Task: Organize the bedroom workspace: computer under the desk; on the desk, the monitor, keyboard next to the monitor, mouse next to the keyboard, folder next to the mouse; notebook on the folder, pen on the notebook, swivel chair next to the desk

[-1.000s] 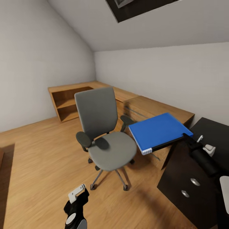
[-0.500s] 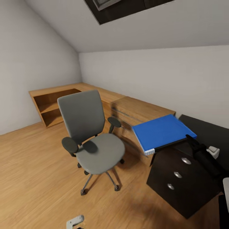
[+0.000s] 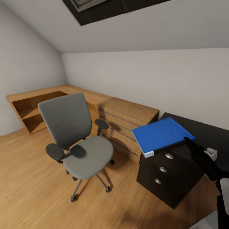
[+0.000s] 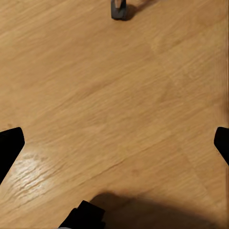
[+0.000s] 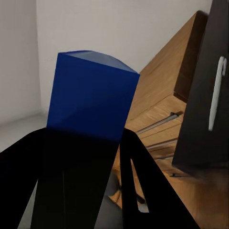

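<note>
folder carried toward desk

camera view has panned right since the earlier frame; folder (image 3: pixel 160 134) now hangs over the desk (image 3: pixel 203 132) drawer corner. right gripper (image 3: pixel 186 140) fingers clamp the folder's edge. left gripper (image 4: pixel 114 143) fingers stand spread above bare floor (image 4: pixel 114 95). swivel chair (image 3: pixel 74 136) sits beside the wooden chest (image 3: pixel 127 122).
</note>
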You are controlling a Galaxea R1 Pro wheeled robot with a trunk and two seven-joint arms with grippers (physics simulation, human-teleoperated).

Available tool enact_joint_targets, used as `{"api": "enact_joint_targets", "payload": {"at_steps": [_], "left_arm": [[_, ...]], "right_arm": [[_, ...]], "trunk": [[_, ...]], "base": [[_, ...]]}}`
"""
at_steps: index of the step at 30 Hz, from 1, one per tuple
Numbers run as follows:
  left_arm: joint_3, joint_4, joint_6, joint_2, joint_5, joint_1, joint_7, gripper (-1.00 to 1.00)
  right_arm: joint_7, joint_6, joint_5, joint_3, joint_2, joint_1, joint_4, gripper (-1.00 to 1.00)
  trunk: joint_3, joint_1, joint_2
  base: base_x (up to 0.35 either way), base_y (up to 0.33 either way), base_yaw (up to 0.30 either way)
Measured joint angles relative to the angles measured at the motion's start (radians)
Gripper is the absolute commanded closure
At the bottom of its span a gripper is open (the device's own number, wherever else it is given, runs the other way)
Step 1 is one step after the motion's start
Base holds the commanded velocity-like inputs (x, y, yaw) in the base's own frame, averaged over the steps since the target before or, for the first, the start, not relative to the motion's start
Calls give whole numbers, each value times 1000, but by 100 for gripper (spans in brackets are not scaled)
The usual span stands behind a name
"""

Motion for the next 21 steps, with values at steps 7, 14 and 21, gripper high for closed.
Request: {"api": "enact_joint_targets", "payload": {"at_steps": [7,14,21], "left_arm": [[-1,11,-15,2,4,0,-7,-100],[-5,14,-10,0,4,0,-8,-100],[-4,14,-12,-1,3,0,-8,-100]], "right_arm": [[0,-1,6,0,0,0,12,100],[-13,-3,20,2,0,0,20,100],[-15,-70,31,8,-11,-1,72,100]], "trunk": [[0,0,0],[0,0,0],[0,0,0]], "base": [[0,15,-268],[0,252,-287],[0,190,-293]]}}
